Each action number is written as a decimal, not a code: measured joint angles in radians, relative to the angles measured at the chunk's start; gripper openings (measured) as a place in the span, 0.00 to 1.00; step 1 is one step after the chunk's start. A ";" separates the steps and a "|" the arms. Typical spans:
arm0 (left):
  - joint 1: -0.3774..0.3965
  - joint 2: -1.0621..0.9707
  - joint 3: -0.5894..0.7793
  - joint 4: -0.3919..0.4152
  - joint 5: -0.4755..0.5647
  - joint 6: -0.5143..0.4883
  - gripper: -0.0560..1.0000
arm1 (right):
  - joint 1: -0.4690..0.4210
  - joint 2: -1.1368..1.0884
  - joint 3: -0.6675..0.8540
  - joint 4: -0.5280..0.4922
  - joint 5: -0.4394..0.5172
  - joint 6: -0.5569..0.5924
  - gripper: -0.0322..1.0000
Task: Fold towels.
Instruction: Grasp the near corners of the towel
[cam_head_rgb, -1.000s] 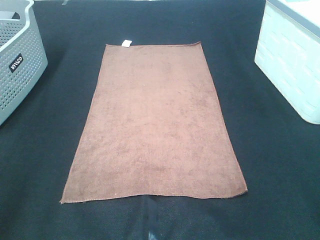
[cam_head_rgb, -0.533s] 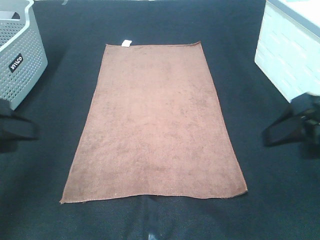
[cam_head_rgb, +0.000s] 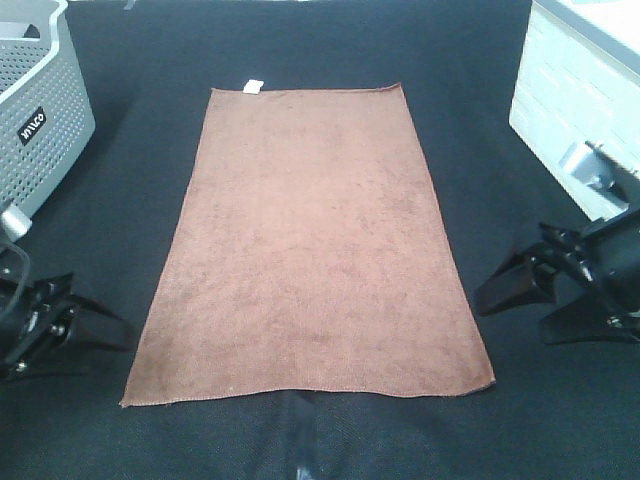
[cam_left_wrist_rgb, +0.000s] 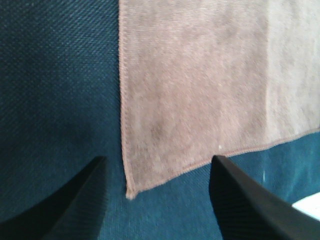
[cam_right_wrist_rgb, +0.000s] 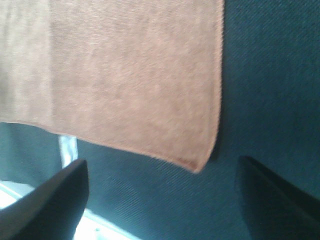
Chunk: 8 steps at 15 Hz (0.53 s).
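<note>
The reddish-brown towel (cam_head_rgb: 310, 240) lies flat and spread out on the black table, its small white tag (cam_head_rgb: 253, 86) at the far left corner. My left gripper (cam_head_rgb: 105, 340) is open and low beside the towel's near left corner. In the left wrist view the gripper (cam_left_wrist_rgb: 157, 160) is open, its jaws to either side of that corner of the towel (cam_left_wrist_rgb: 200, 90). My right gripper (cam_head_rgb: 510, 320) is open just right of the near right corner. In the right wrist view the gripper (cam_right_wrist_rgb: 162, 161) is open, with that corner of the towel (cam_right_wrist_rgb: 135, 75) between the jaws. Neither gripper holds anything.
A grey perforated basket (cam_head_rgb: 40, 110) stands at the far left. A white bin (cam_head_rgb: 580, 120) stands at the far right, close behind the right arm. Black table surface (cam_head_rgb: 470, 60) surrounds the towel on all sides.
Both arms have come into view from the sides and moved inward and forward toward the towel's near corners. The towel has not moved.
</note>
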 joint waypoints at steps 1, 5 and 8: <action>0.000 0.030 0.000 -0.043 0.000 0.050 0.59 | 0.000 0.031 -0.001 0.018 -0.016 -0.028 0.77; 0.000 0.108 -0.001 -0.200 0.006 0.228 0.59 | 0.000 0.135 -0.002 0.110 -0.053 -0.123 0.77; -0.007 0.184 -0.020 -0.275 0.055 0.320 0.59 | 0.001 0.242 -0.003 0.276 -0.060 -0.293 0.77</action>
